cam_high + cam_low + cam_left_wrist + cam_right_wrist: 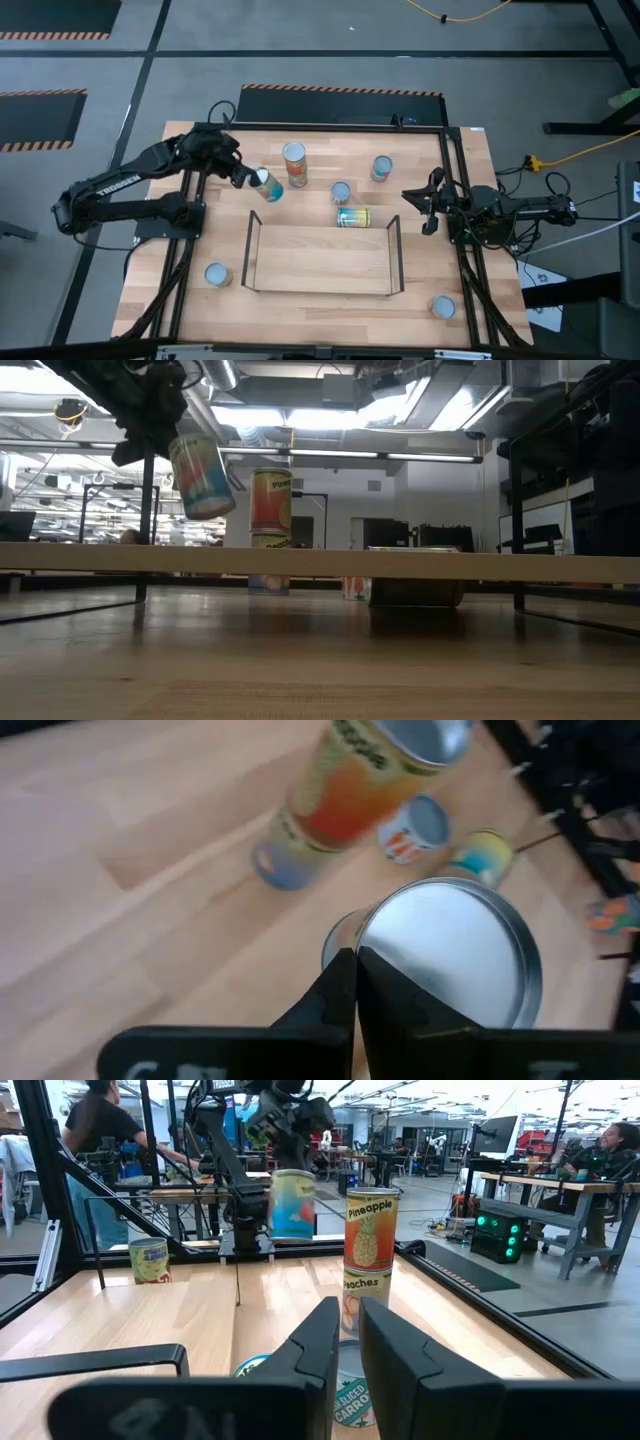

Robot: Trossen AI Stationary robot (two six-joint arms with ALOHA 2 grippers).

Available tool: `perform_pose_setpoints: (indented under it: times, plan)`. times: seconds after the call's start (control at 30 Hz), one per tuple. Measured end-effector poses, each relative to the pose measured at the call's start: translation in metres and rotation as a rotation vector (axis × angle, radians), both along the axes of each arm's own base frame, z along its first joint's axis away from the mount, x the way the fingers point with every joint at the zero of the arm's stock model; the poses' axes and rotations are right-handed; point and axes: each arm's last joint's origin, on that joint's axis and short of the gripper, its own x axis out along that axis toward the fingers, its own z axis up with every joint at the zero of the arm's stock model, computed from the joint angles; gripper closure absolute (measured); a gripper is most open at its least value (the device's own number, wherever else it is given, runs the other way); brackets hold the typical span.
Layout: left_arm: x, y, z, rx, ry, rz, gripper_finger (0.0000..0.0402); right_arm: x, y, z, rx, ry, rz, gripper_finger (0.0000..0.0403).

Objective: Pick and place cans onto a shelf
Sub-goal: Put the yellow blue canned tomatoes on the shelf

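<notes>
The left gripper [243, 176] is clamped tight on the rim of a small cylindrical can with a silvery round top and a blue-and-red label [266, 185], holding it tilted in the air; the low view shows this can [201, 476] hanging clear above the tabletop, its top tipped toward the arm. In the left wrist view the two dark fingers [340, 995] meet at the can's edge, with the shiny lid [447, 956] just beyond the fingertips.

The low rectangular light-wood shelf with thin black wire ends [320, 262] is the landmark. The held can hovers just beyond the shelf's far left corner. Farther back from that corner, a two-high stack of orange-and-yellow cans [294, 163] stands upright. Beyond the shelf's far edge near its right half, a pale-blue-topped can [341, 192] stands, and a teal-and-yellow can [352, 217] lies on its side just beside the edge. Another upright can [381, 168] stands farther back to the right. One can [218, 275] stands just off the shelf's left end, another [442, 306] off its near right corner.

The right gripper [428, 208] waits off the shelf's far right corner, fingers almost together, holding nothing.
</notes>
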Motion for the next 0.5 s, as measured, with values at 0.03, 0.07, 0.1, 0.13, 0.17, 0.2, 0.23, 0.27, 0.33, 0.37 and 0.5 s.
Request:
perform_pose_setpoints:
  times: [0.03, 0.07, 0.1, 0.13, 0.17, 0.2, 0.23, 0.27, 0.33, 0.37, 0.5]
  plan:
    - [0.001, -0.003, 0.001, -0.011, -0.011, -0.005, 0.0401, 0.000, 0.000, 0.000, 0.000, 0.000, 0.000, 0.0354]
    - [0.002, -0.005, 0.001, -0.023, -0.020, -0.009, 0.0401, 0.000, 0.000, 0.000, -0.001, 0.000, 0.000, 0.0354]
    - [0.004, -0.008, 0.002, -0.034, -0.031, -0.013, 0.0401, 0.000, 0.000, 0.000, -0.001, 0.000, 0.000, 0.0354]
    - [0.005, -0.010, 0.003, -0.044, -0.045, -0.018, 0.0401, 0.000, 0.000, 0.000, -0.001, 0.000, 0.000, 0.0354]
    - [0.007, -0.013, 0.004, -0.054, -0.060, -0.027, 0.0401, 0.000, 0.000, 0.000, 0.000, 0.000, 0.000, 0.0354]
    - [0.009, -0.015, 0.005, -0.063, -0.076, -0.032, 0.0401, 0.000, 0.000, 0.000, -0.001, 0.000, 0.000, 0.0354]
    - [0.011, -0.018, 0.006, -0.071, -0.092, -0.034, 0.0401, 0.000, 0.000, 0.000, -0.001, 0.000, 0.000, 0.0354]
    - [0.014, -0.020, 0.008, -0.077, -0.109, -0.038, 0.0401, 0.000, 0.000, 0.000, -0.001, 0.000, 0.000, 0.0354]
    - [0.019, -0.026, 0.010, -0.087, -0.141, -0.049, 0.0401, 0.000, 0.000, 0.000, -0.001, 0.000, 0.000, 0.0354]
    - [0.022, -0.028, 0.011, -0.090, -0.150, -0.053, 0.0401, 0.000, 0.000, 0.000, -0.001, 0.000, 0.000, 0.0354]
    - [0.029, -0.041, 0.013, -0.106, -0.188, -0.061, 0.0401, 0.000, 0.000, 0.000, -0.001, 0.000, 0.000, 0.0354]
